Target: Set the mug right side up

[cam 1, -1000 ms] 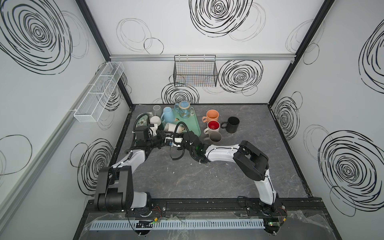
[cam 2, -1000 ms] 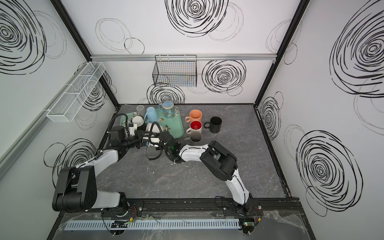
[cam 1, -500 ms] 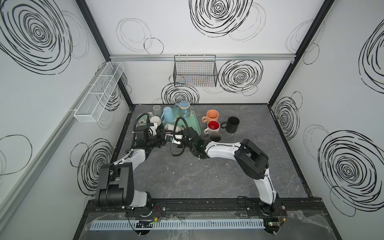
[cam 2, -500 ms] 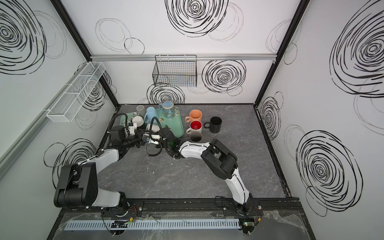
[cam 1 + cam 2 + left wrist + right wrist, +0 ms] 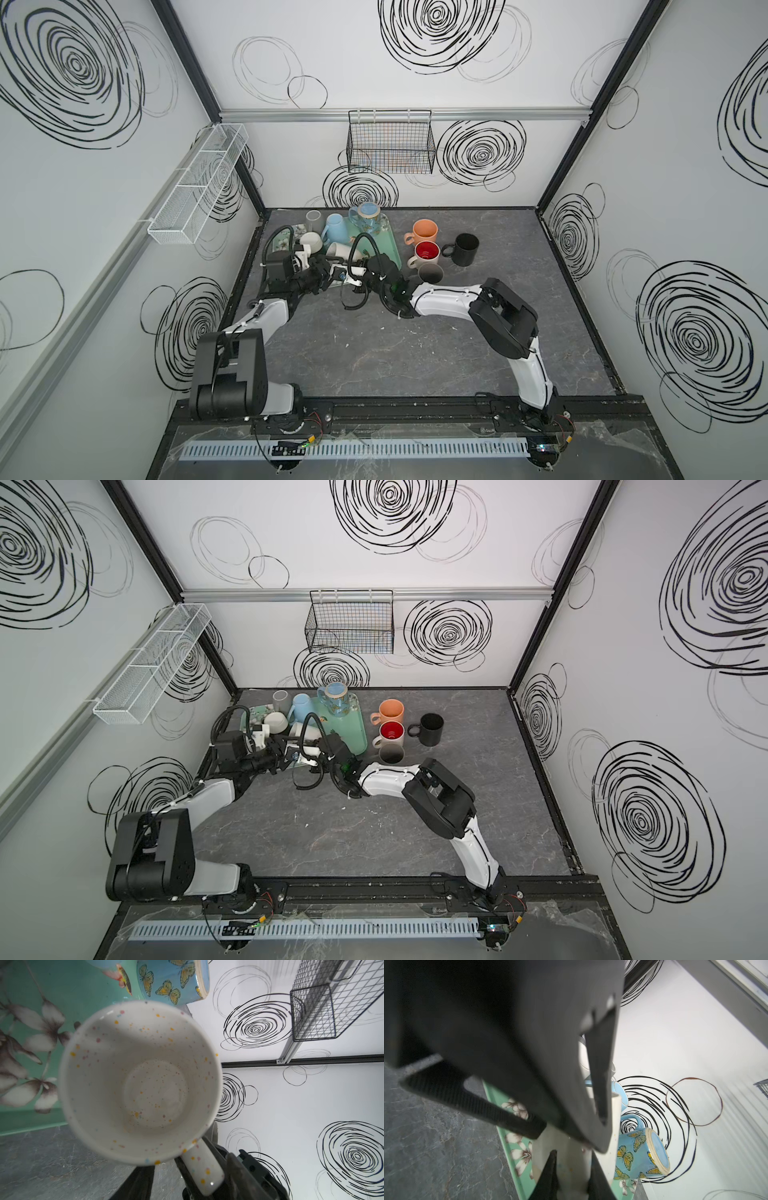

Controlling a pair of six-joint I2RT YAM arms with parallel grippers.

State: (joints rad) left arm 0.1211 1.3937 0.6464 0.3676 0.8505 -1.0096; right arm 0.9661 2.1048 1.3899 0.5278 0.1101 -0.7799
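Note:
The white speckled mug (image 5: 141, 1082) lies on its side over the front edge of the green tray (image 5: 68, 993), its mouth facing the left wrist camera. In both top views it shows as a white mug (image 5: 338, 250) (image 5: 301, 730) between the two arms. My right gripper (image 5: 572, 1159) is shut on the mug's handle (image 5: 200, 1169). My left gripper (image 5: 189, 1163) stands open around that handle, with one finger (image 5: 141, 1180) well clear of it. The grippers meet at the tray's front edge, the left gripper (image 5: 322, 268) opposite the right gripper (image 5: 353, 270).
On the tray stand a butterfly mug (image 5: 368, 214), a light blue mug (image 5: 334, 228) and a white cup (image 5: 309, 241). Right of the tray stand an orange mug (image 5: 424, 230), a red-lined mug (image 5: 427, 252), a grey mug (image 5: 431, 273) and a black mug (image 5: 465, 248).
My left gripper's jaws have spread apart around the mug's handle. The right gripper has stayed shut and shifted a little toward the tray.

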